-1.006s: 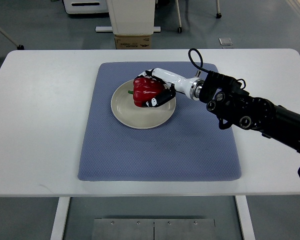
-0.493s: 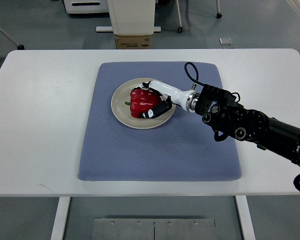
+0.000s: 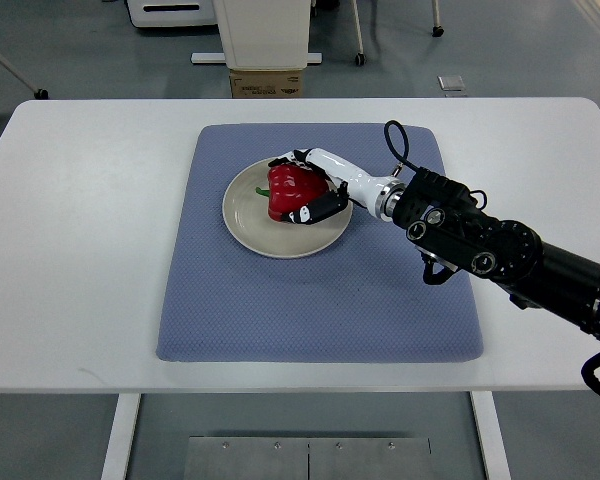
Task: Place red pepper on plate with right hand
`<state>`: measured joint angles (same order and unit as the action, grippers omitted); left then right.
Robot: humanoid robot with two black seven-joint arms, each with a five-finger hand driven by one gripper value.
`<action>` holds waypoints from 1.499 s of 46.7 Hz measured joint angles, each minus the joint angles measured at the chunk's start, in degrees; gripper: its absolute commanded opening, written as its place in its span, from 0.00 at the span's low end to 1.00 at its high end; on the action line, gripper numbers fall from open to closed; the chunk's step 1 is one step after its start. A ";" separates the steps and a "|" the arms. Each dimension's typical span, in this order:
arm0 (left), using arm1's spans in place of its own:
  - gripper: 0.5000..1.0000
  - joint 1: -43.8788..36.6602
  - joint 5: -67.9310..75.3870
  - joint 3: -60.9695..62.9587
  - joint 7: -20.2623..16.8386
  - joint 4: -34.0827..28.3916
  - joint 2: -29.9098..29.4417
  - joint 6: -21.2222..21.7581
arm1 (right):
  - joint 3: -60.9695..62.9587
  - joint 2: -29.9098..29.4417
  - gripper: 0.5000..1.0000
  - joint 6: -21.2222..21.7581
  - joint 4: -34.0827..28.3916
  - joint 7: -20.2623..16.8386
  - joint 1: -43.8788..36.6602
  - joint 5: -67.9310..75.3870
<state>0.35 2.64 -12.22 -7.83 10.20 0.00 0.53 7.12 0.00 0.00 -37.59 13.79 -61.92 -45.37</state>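
Observation:
A red pepper (image 3: pixel 288 190) with a green stem sits on a beige round plate (image 3: pixel 260 232) at the upper middle of the blue mat (image 3: pixel 320 290). My right hand (image 3: pixel 306 188) reaches in from the right on a black arm (image 3: pixel 500 255) with a white wrist. Its fingers are curled around the pepper from the right side, black thumb below and white fingers over the top. The pepper rests on the plate surface. The left arm does not show.
The mat lies on a white table (image 3: pixel 80 250). A cardboard box (image 3: pixel 267 83) and a white stand stand on the floor beyond the far edge. A black cable loops above the wrist (image 3: pixel 393 135).
The hand with the pepper sank toward the plate and shifted left, then moved slightly back right and up. The grip stays closed around the pepper.

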 measured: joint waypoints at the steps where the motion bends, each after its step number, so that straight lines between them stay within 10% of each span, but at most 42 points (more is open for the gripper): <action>1: 1.00 0.00 0.00 0.00 0.00 0.00 0.00 0.00 | 0.00 0.00 0.99 0.00 0.00 0.00 -0.03 0.16; 70: 1.00 0.03 -0.02 0.00 -0.01 -0.02 0.00 0.00 | 38.06 9.26 0.99 -2.24 0.25 -6.89 12.22 10.25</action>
<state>0.39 2.62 -12.22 -7.83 10.18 0.00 0.53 45.18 9.26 -2.24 -37.34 6.90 -49.70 -35.12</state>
